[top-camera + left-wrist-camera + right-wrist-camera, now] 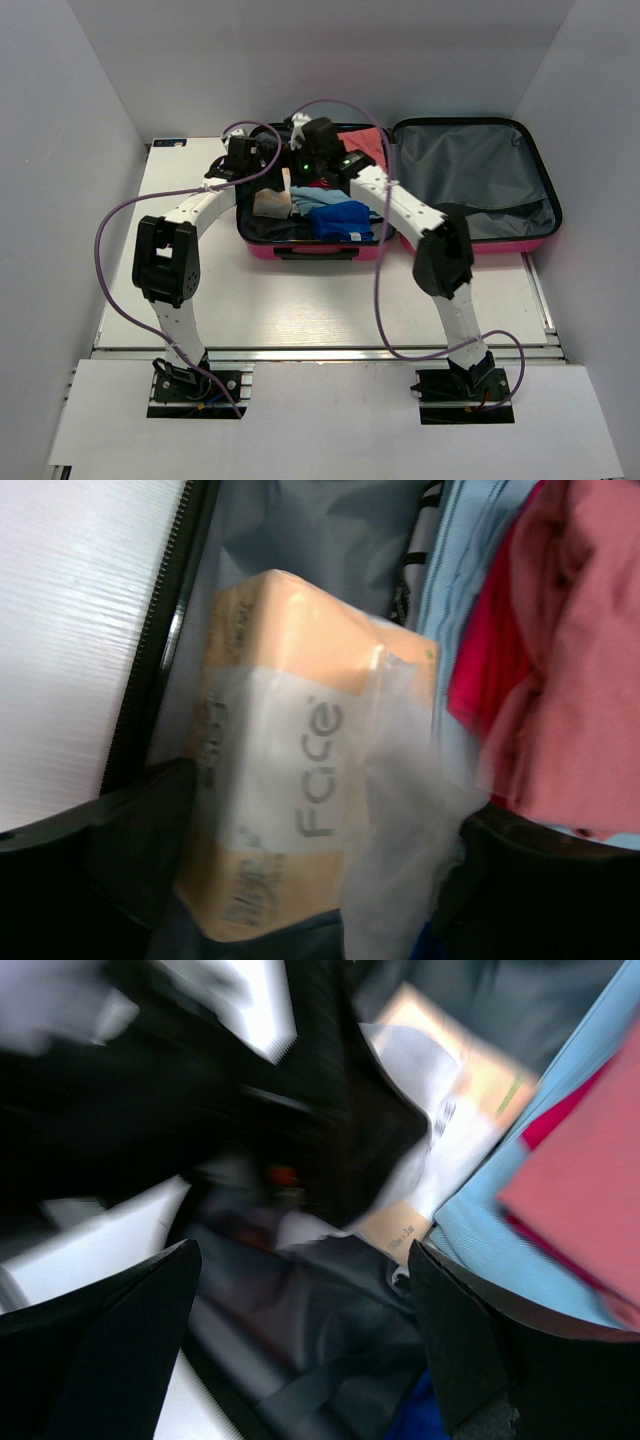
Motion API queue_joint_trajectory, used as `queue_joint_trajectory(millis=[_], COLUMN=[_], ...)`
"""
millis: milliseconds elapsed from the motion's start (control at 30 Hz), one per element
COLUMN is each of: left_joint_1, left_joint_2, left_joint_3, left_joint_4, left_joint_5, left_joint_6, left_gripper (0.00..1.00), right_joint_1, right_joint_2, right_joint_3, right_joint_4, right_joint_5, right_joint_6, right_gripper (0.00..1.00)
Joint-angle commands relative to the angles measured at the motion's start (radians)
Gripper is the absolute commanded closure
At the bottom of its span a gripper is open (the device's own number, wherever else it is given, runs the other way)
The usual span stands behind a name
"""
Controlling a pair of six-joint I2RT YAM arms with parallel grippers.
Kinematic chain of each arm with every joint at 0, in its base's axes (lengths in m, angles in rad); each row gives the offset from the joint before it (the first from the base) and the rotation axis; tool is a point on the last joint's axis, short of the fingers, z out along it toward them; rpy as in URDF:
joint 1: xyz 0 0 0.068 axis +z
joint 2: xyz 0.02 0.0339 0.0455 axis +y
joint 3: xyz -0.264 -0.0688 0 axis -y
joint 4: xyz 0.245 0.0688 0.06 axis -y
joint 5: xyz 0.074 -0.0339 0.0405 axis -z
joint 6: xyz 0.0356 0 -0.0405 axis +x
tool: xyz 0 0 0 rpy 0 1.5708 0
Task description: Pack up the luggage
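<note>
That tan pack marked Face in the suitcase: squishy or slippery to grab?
The pack probably squashes under a grip: its corners look soft. Its loose clear wrap looks glossy, so likely slippery. Probably light for its size.

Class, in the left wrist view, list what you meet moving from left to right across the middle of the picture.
white table → black zipper rim of the luggage → peach tissue pack marked "Face" → light blue cloth → pink garment
</note>
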Motion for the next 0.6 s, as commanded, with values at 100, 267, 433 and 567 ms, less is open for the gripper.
queue_joint_trajectory(millis=[100,267,433,567], left_joint_1=[-0.012,-0.012,-0.012,-0.003], left_joint_2=[-0.028,-0.018,-0.076,-0.084], left_joint_3=[0.109,0.202,0.331,0.515], left_joint_4=[-0.051,-0.111,-0.214,-0.447], left_joint_5=[0.017,0.051,0.021,-0.111], left_joint_6=[0.01,0.034,0.063,0.091], left_gripper=[0.02,0.02,0.02,0.02], right_joint_1=[-0.017,-0.089,-0.305,-0.517], right_joint_2=[-0.337,-0.556,-0.786,-0.892], right_joint_3=[-0.055,-0.172,-0.393,-0.52], right_joint_4=[0.036,-0.075,-0.18,-0.279], right_joint_5=[0.159,0.429,0.608,0.644], right_joint_6=[0.007,0.06,0.073,0.102], right_gripper=[0.11,0.11,0.11,0.11])
